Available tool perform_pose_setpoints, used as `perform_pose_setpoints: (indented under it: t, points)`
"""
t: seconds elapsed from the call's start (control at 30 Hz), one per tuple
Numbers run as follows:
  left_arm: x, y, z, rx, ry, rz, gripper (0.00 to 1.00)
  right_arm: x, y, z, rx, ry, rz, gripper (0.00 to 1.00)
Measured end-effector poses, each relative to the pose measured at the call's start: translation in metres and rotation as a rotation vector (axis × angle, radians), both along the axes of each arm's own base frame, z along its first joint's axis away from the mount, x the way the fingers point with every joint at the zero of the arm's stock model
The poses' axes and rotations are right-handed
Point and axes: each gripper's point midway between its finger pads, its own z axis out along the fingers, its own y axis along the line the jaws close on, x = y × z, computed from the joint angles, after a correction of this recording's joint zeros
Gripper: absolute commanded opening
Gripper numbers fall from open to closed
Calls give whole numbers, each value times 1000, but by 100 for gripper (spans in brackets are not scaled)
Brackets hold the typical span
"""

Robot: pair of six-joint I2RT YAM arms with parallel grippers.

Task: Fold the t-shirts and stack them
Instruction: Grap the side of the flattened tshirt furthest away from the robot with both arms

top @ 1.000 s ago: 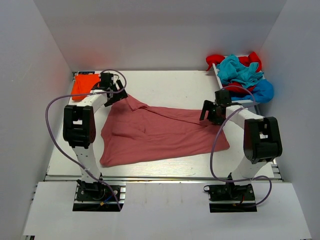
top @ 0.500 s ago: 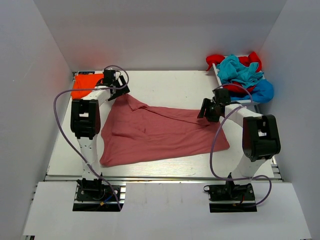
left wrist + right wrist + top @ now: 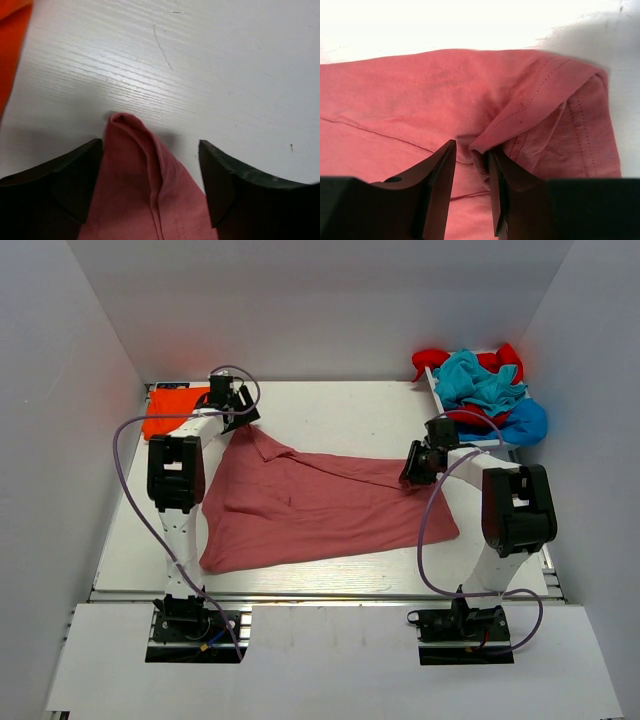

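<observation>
A dusty pink-red t-shirt (image 3: pixel 320 510) lies spread across the middle of the table. My left gripper (image 3: pixel 240 420) is down at its far-left corner. In the left wrist view the jaws (image 3: pixel 150 144) stand wide apart on either side of that pointed corner (image 3: pixel 132 170), touching nothing. My right gripper (image 3: pixel 415 472) sits at the shirt's far-right sleeve. Seen from the right wrist, its jaws (image 3: pixel 471 147) have narrowed around a raised hem fold (image 3: pixel 487 141). The fold rests against the right finger, with a gap to the left one.
A folded bright orange t-shirt (image 3: pixel 168 410) lies at the back left, close to the left gripper, its edge (image 3: pixel 10 40) showing in the left wrist view. A heap of teal, red and blue shirts (image 3: pixel 480 385) fills a white tray (image 3: pixel 436 390) at the back right.
The left arm has reached farther back to the shirt's corner and its jaws have begun to narrow. The right gripper has dropped onto the sleeve and closed most of the way around a fold.
</observation>
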Motion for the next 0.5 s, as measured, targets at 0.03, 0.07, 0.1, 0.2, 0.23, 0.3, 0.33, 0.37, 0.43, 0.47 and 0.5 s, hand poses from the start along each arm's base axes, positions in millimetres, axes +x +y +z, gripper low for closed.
perform_pose_setpoints:
  t: [0.03, 0.07, 0.1, 0.2, 0.23, 0.3, 0.33, 0.37, 0.43, 0.47, 0.5]
  points:
    - [1, 1, 0, 4, -4, 2, 78, 0, -1, 0, -2, 0, -2, 38]
    - [2, 1, 0, 6, -5, 3, 63, 1, -1, 0, -4, -1, -4, 38]
    - [3, 1, 0, 6, -8, 2, 54, 1, -2, 0, -4, -1, -5, 36]
    - [7, -2, -6, 5, -13, -20, 9, 2, -2, 0, -6, -3, -4, 29]
    - [8, -3, -8, -1, -13, -22, 0, 2, -2, 1, -6, -5, -4, 23]
    - [7, -5, -16, -2, -3, -42, 0, 4, -2, 2, -6, -10, -3, 16]
    - [8, -7, -18, -7, -4, -49, 0, 5, -2, 3, -5, -12, -3, 13]
    - [9, -8, -17, -10, -10, -54, 0, 5, -2, 4, -6, -15, -2, 4]
    - [10, -8, -16, -14, -20, -59, 0, 7, -2, 6, -7, -21, 1, 0]
    - [10, -8, -17, -15, -25, -59, 0, 9, -1, 7, -6, -24, 0, 0]
    - [8, -8, -18, -16, -30, -59, 0, 10, -1, 9, -6, -29, -1, 0]
